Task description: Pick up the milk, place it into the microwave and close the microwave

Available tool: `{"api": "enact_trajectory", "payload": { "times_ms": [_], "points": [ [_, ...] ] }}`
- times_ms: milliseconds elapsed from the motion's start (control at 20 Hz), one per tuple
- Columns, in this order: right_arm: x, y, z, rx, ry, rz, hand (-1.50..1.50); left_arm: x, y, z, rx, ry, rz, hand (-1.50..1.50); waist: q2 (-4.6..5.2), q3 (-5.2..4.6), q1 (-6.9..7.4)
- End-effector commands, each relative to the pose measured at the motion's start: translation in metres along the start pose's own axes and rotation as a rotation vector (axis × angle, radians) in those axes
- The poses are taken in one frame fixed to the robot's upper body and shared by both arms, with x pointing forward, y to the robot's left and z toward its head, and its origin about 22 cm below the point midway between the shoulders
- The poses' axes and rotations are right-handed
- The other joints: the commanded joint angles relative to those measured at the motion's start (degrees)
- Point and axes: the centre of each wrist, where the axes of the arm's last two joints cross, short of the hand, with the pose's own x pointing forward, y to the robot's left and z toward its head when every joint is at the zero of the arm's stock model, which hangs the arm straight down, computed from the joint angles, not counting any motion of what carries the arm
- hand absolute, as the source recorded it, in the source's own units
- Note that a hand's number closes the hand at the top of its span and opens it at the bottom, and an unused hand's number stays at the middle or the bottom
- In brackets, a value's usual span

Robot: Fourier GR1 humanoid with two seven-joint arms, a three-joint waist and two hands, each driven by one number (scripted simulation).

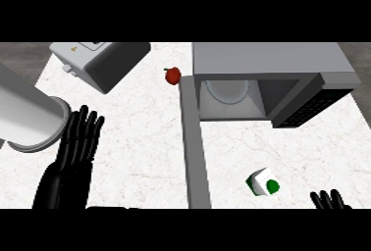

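- On the counter (145,147) at about five o'clock from the view's centre lies the milk (264,183), a small white carton with green markings, tilted, free of both hands.
- Right hand (331,199): only fingertips show, at the lower edge, just beside the milk at its four o'clock and apart from it. They look straight and hold nothing.
- Microwave (290,63): stands at one o'clock, well beyond the milk. Its door (194,147) is swung fully open and runs as a grey band down toward six o'clock, passing just left of the milk. The cavity is unoccupied apart from its white turntable (228,90).
- Left hand (76,147): open, fingers straight, at eight o'clock, beside a large white cylinder (29,117); resting, no part in the work.
- Other items: a toaster (101,61) at eleven o'clock and a small red fruit (172,75) near twelve, both clear of the route.
- Step in hand, by judgement: the approach to the pick; nothing is grasped yet.
- Next move calls for: the right hand to advance toward ten o'clock, curl round the carton, lift, and carry it toward twelve o'clock into the cavity, keeping right of the door.
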Motion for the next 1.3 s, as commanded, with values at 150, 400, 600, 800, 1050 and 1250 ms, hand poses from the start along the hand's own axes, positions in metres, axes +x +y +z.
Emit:
{"api": "enact_trajectory", "payload": {
  "times_ms": [150, 400, 600, 800, 1050, 1250],
  "points": [
    [-0.050, -0.006, 0.040, -0.034, 0.027, 0.012, -1.50, -0.018, -0.029, 0.014, -0.006, 0.003, -0.009, -1.50, 0.13, 0.01, 0.36],
    [-0.064, 0.002, 0.044, -0.036, 0.045, 0.067, -1.50, -0.011, -0.053, 0.045, 0.008, -0.006, 0.017, -1.50, 0.13, -0.01, 0.85],
    [-0.090, 0.006, 0.037, -0.080, 0.025, 0.060, -1.50, -0.024, -0.060, 0.030, -0.001, -0.002, -0.003, -1.50, 0.24, -0.01, 0.72],
    [-0.103, -0.001, 0.045, -0.107, 0.054, 0.059, -1.50, -0.020, -0.068, 0.049, -0.013, 0.003, 0.051, -1.50, 0.20, -0.01, 0.79],
    [-0.136, -0.033, 0.012, -0.110, 0.072, 0.109, -1.50, -0.015, -0.067, 0.048, -0.015, 0.035, 0.064, -1.50, 0.25, 0.01, 1.08],
    [-0.164, -0.009, 0.008, -0.134, 0.064, 0.108, -1.50, -0.030, -0.027, 0.062, -0.014, 0.024, 0.048, -1.50, 0.26, -0.02, 1.15]
  ]
}}
